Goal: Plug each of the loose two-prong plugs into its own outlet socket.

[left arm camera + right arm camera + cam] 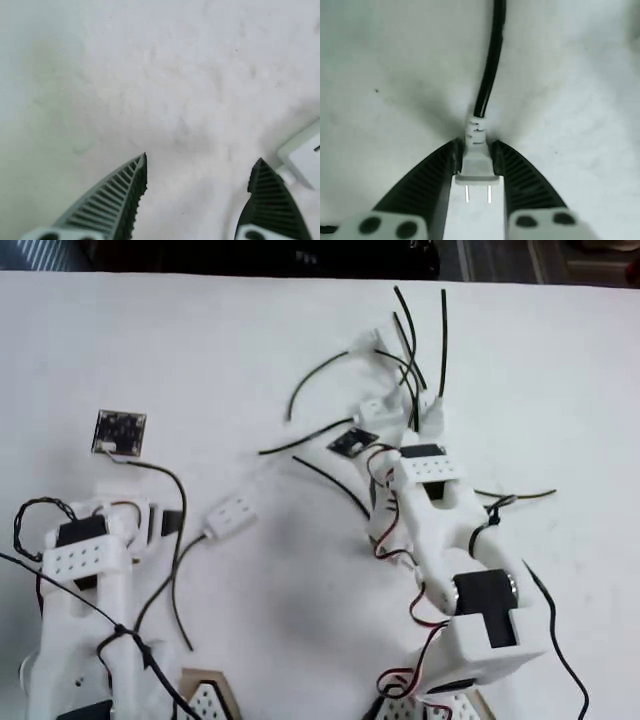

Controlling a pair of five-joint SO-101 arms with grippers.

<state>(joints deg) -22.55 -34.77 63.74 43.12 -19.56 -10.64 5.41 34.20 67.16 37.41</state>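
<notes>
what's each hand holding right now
Left hand: open, holding nothing.
Right hand: closed on a white plastic two-prong plug with a black cord.

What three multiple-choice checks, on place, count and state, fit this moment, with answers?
1. Where is the white plug?
A) clamped in the right end effector
B) loose on the table
C) seated in a socket

2. How many prongs does it show?
A) one
B) two
C) three

3. The left end effector is:
A) shut on a cord
B) open, holding nothing
C) shut on a plug

Answers:
1 A, the fingers press both its sides.
2 B, two metal blades stick out.
3 B, bare table shows between its spread fingers.
</notes>
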